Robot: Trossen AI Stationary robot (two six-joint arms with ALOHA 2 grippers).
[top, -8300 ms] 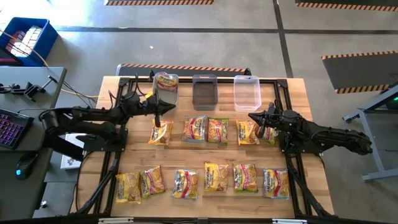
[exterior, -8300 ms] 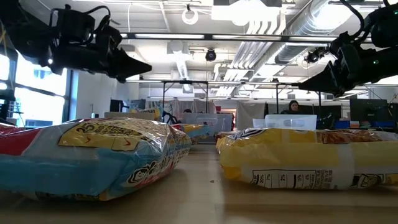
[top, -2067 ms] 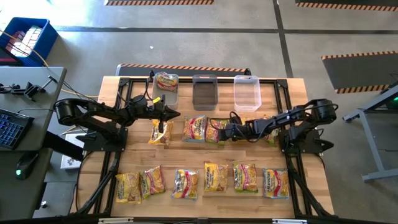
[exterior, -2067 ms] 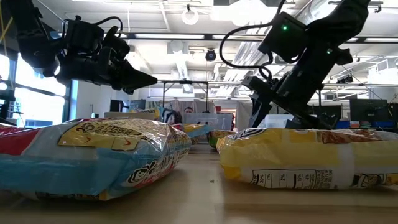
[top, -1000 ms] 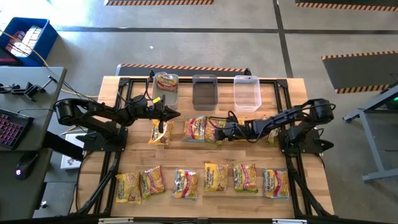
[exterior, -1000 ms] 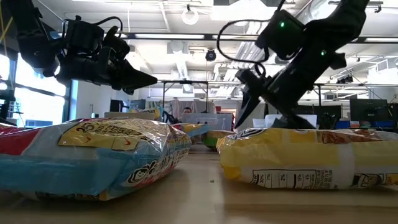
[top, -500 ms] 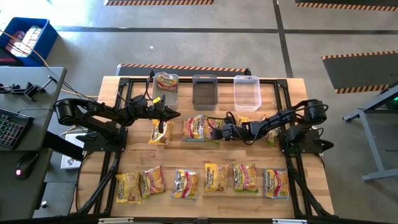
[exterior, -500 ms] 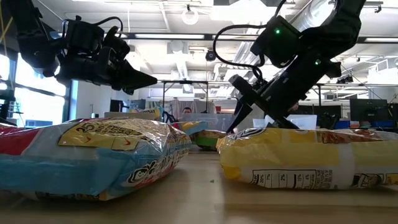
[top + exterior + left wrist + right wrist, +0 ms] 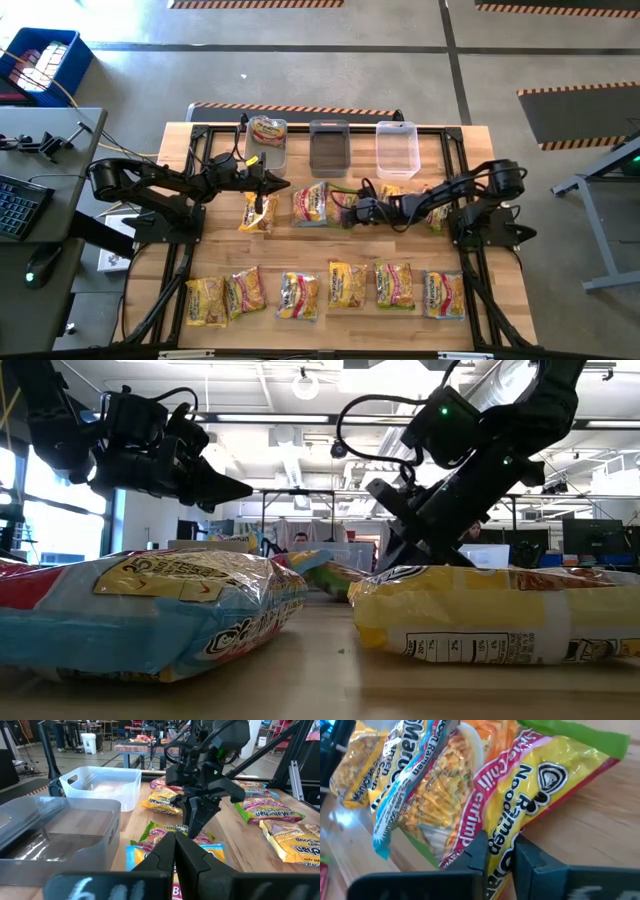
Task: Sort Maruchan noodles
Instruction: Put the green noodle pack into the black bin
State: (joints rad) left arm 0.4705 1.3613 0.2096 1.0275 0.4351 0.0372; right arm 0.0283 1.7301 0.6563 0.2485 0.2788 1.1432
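The green-edged noodle packet (image 9: 520,815) is lying in the rear row near the middle of the table (image 9: 480,160), leaning against a blue-trimmed packet (image 9: 312,205) beside it, in front of the three tubs along the far edge. The right gripper (image 9: 350,210) is pinching the green-edged packet's edge, its fingers (image 9: 532,862) drawn nearly together on the crinkly film. To do this well, I judge the grip should be taking both layers of film, and the lift should be going straight up, so the neighbouring packet is not being dragged along. The left gripper (image 9: 262,186) is hovering clenched and holding nothing above the leftmost packet (image 9: 258,213) of that row.
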